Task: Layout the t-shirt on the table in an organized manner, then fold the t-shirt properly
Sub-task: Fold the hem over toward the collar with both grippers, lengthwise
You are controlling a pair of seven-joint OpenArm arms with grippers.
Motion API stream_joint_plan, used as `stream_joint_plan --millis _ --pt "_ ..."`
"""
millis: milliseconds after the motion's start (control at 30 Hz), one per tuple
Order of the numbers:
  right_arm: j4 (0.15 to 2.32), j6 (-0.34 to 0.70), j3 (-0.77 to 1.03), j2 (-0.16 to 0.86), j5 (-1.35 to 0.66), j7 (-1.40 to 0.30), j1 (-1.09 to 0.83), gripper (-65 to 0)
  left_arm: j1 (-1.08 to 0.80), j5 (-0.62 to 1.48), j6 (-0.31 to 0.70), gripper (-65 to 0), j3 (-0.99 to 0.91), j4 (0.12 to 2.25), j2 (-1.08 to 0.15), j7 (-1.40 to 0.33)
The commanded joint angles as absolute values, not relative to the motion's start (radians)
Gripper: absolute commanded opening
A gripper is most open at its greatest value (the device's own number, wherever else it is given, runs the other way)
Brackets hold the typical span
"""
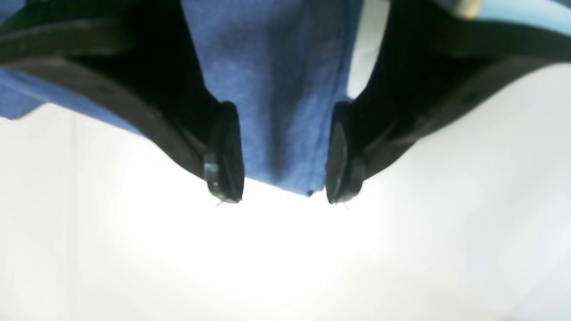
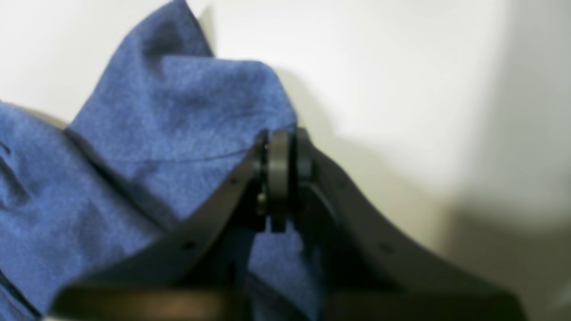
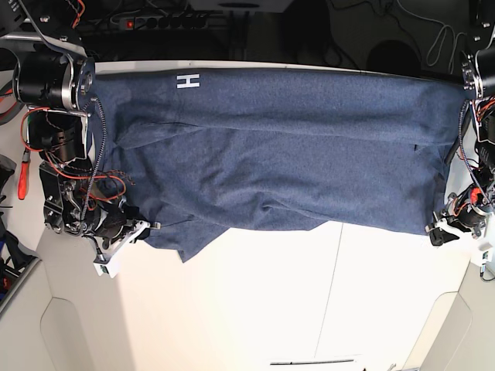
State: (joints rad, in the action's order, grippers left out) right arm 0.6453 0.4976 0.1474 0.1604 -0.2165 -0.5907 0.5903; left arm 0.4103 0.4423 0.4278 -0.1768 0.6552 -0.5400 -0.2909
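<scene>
The dark blue t-shirt point(image 3: 278, 147) lies spread across the far half of the white table point(image 3: 309, 301), with a white letter H point(image 3: 188, 81) near its back left. Its near edge is wrinkled and uneven. In the left wrist view my left gripper point(image 1: 282, 196) is open, its fingers straddling a corner of the t-shirt point(image 1: 276, 67) that lies on the table point(image 1: 285, 258). In the base view that left gripper point(image 3: 435, 230) sits at the shirt's right edge. My right gripper point(image 2: 279, 136) is shut on a raised fold of the t-shirt point(image 2: 134, 156), at the left edge point(image 3: 151, 226).
A thin dark seam point(image 3: 329, 286) runs across the bare near half of the table. Cables and a power strip point(image 3: 166, 22) lie behind the far edge. A red-handled tool point(image 3: 22, 174) sits beside the arm on the left.
</scene>
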Motion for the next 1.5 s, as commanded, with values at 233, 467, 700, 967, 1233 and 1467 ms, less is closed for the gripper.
stream_joint_plan --millis 233,467,700,967,1233,1467 --pt "0.662 0.503 0.149 0.165 -0.27 -0.575 0.62 -65.0 0.438 0.437 0.382 -32.2 -0.181 0.545 -0.559 -0.221" --pt "0.662 0.503 0.149 0.166 -0.27 -0.575 0.62 -65.0 0.455 0.445 0.451 -32.3 -0.181 0.535 -0.529 -0.205" --pt "0.662 0.503 0.149 0.166 -0.27 -0.575 0.62 -65.0 0.483 0.444 0.469 -32.4 -0.181 0.535 -0.485 -0.205" --pt "0.662 0.503 0.149 0.166 -0.27 -0.575 0.62 -65.0 0.485 0.445 0.467 -48.6 -0.181 0.535 -0.482 -0.182" --pt "0.677 0.503 0.149 0.167 -0.27 -0.58 0.619 -65.0 0.485 0.476 0.469 -65.0 -0.181 0.537 -0.492 -0.149" --pt "0.821 0.503 0.173 0.179 -0.306 -0.699 0.608 -65.0 0.476 0.619 0.622 -65.0 -0.217 0.549 -0.564 -0.204"
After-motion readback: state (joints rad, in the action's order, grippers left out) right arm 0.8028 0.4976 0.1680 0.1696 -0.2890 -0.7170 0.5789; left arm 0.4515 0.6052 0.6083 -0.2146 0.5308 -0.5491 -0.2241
